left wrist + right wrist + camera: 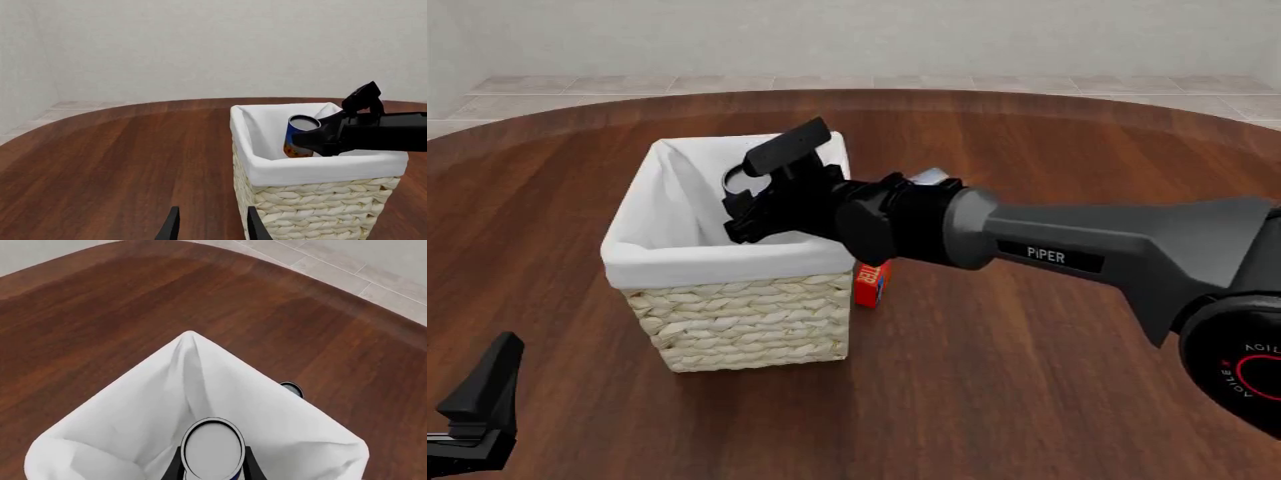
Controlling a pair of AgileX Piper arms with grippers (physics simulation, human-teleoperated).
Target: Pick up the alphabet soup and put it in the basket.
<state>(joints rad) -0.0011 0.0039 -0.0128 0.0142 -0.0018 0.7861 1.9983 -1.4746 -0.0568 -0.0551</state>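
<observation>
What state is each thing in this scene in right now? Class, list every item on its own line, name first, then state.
alphabet soup: upright, held inside the basket's opening.
basket: upright on the table, open, white lining folded over its rim.
right gripper: shut on the alphabet soup, over the basket.
left gripper: open, holding nothing, beside the basket.
red-orange box: on the table by the basket, mostly hidden.

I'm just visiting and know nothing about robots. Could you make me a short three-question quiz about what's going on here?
1. True or false: the alphabet soup is held over the basket opening.
2. Which pincer holds it? A) left pincer B) right pincer
3. Fill in: a small ___ box stands beside the basket.

Key: 1 true; 2 B; 3 red-orange.
</observation>
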